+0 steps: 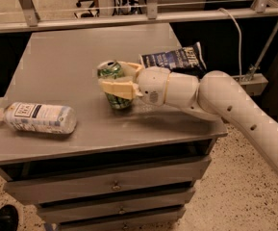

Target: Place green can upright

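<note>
The green can (pixel 113 83) stands about upright near the middle of the grey table top (pixel 71 57), its silver top facing up and its base at the surface. My gripper (pixel 118 81) reaches in from the right on a white arm and is opening around the can, one cream finger (pixel 117 88) across its front and the other behind it. I cannot tell whether the can's base rests fully on the table.
A clear plastic water bottle (pixel 35 117) with a white label lies on its side at the front left. A dark blue chip bag (pixel 174 57) lies behind my wrist at the right edge. Drawers sit below the table front. A metal railing runs behind.
</note>
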Motion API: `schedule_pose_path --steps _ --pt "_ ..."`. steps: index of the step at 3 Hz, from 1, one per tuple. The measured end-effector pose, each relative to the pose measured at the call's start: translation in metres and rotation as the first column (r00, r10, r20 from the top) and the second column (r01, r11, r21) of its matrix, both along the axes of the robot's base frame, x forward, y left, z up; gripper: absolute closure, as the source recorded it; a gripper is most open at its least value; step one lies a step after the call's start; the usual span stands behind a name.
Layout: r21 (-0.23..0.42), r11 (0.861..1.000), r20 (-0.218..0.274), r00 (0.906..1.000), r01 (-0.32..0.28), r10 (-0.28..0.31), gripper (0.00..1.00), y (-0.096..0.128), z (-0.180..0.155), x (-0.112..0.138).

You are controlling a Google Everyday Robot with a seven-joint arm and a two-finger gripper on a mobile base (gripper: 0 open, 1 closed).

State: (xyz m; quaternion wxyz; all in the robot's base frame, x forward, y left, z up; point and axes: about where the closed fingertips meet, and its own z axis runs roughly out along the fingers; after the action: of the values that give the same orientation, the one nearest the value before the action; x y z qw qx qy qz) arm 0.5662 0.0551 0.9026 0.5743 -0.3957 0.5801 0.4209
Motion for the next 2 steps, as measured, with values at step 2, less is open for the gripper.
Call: schedule_pose_path --steps 2 --pt "-0.040 0.998 -0.045 0.9982 0.038 -0.039 0.40 -0.039 -0.010 -0.003"
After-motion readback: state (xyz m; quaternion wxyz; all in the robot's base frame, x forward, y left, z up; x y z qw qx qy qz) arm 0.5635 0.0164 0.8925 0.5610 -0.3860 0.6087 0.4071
